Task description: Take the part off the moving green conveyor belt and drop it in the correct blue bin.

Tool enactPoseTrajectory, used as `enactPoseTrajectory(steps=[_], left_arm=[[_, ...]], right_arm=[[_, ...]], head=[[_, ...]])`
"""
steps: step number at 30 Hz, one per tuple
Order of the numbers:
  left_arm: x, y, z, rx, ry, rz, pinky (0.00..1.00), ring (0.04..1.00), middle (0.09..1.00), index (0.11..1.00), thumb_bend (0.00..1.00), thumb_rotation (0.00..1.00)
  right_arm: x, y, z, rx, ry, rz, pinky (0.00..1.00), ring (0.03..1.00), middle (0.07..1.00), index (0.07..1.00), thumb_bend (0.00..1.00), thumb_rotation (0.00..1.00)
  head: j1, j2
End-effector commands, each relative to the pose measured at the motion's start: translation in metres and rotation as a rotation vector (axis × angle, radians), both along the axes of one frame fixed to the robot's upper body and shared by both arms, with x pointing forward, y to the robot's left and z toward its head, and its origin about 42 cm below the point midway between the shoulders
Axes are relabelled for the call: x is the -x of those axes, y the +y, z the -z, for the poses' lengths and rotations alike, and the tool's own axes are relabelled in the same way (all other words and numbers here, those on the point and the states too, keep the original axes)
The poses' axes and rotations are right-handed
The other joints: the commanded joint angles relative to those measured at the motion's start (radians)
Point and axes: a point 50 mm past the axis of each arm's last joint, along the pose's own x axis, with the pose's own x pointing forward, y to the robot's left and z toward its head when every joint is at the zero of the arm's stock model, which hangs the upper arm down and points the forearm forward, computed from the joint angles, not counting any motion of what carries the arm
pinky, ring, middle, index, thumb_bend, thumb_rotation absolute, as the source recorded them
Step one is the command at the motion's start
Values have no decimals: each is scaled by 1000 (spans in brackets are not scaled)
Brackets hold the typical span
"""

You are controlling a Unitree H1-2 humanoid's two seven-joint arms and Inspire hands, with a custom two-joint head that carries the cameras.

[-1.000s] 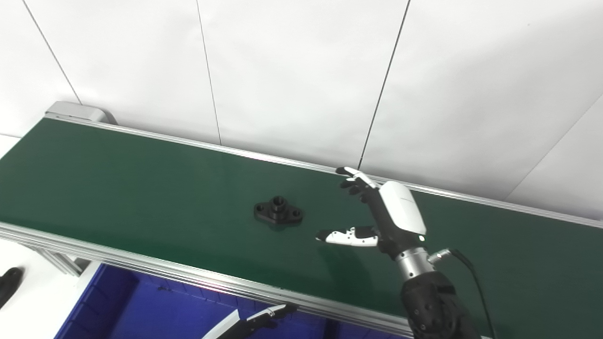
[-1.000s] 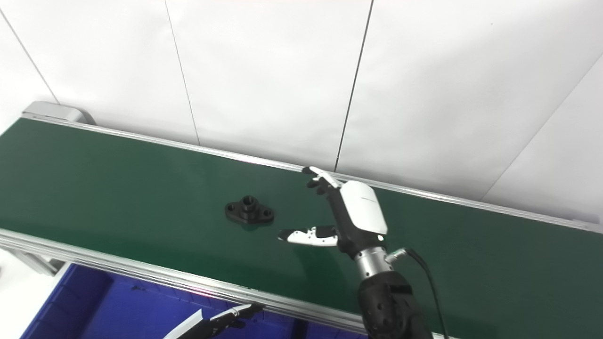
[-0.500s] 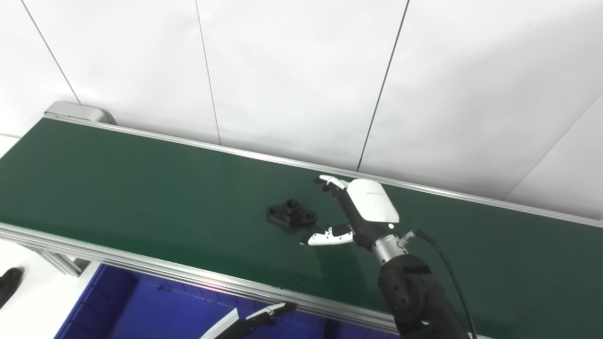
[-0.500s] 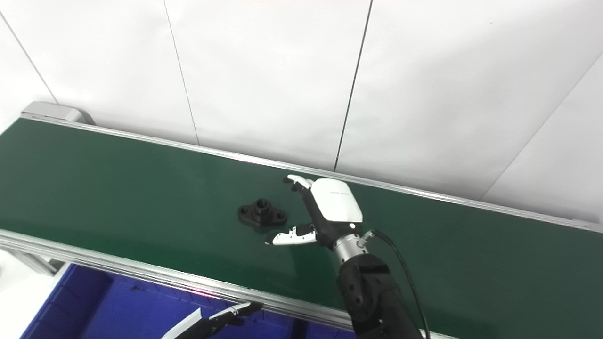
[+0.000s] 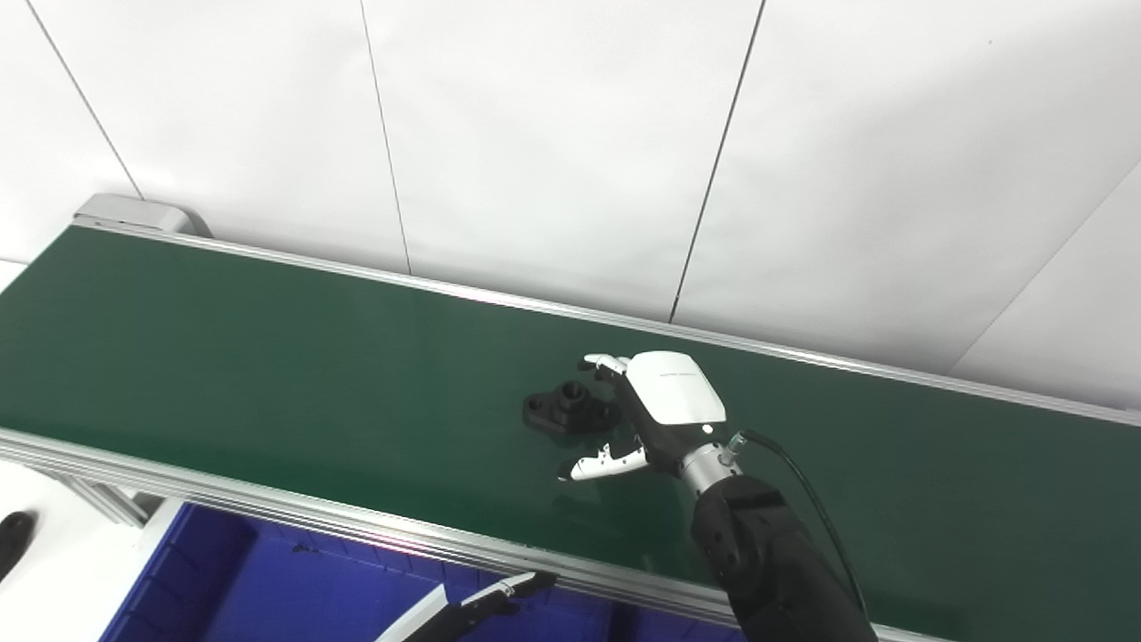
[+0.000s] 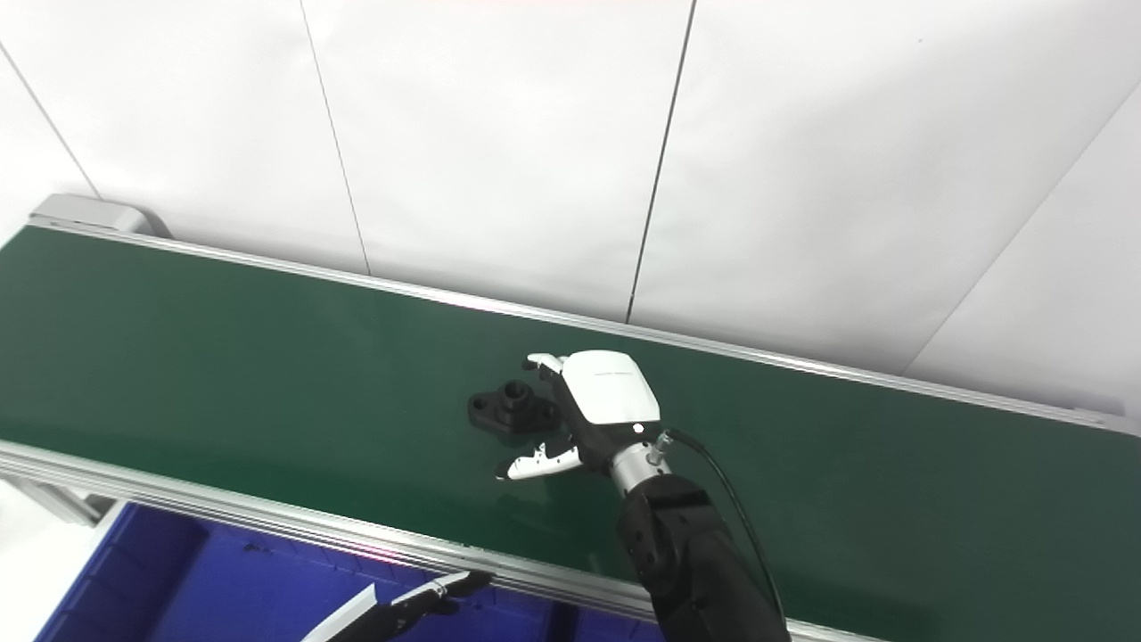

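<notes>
A black flanged part (image 5: 563,407) with a raised round hub lies on the green conveyor belt (image 5: 267,374). It also shows in the right eye view (image 6: 506,406). My right hand (image 5: 649,412) is low over the belt at the part's right end, open, its fingers spread around that end and its thumb in front. I cannot tell if it touches the part. My left hand (image 5: 472,608) is at the bottom edge, below the belt's near rail, over the blue bin (image 5: 267,597). Only part of it shows.
The belt has aluminium rails along its near side (image 5: 267,508) and far side (image 5: 802,357). A white panelled wall stands right behind it. A dark object (image 5: 11,539) lies at the far left edge on the white surface.
The part has moved right with the belt. My right hand has moved left and down to it, and its fingers now reach around the part's right end. The left hand has stayed in place.
</notes>
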Motion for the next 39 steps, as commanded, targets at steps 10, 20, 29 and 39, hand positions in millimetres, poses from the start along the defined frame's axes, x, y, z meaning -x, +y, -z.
enactPoseTrajectory(steps=[10, 20, 29, 39], left_arm=[[-3, 2, -9, 27, -54, 3, 891, 938, 956, 922, 790, 356], [-3, 2, -10, 27, -58, 2, 888, 939, 956, 923, 794, 366], [-3, 3, -12, 26, -63, 5, 885, 938, 956, 923, 789, 375], [-4, 3, -13, 38, -62, 3, 864, 933, 957, 923, 785, 362]], right_arm=[[-19, 10, -9, 60, -59, 13, 632, 703, 749, 801, 801, 512], [-24, 3, 2, 115, -63, -1, 605, 665, 691, 737, 709, 482], [-14, 2, -4, 168, -86, -1, 150, 208, 297, 480, 511, 129], [-7, -1, -8, 290, -41, 2, 243, 332, 413, 517, 524, 0]], head=[[0, 11], [-1, 19], [-4, 32], [-4, 41]])
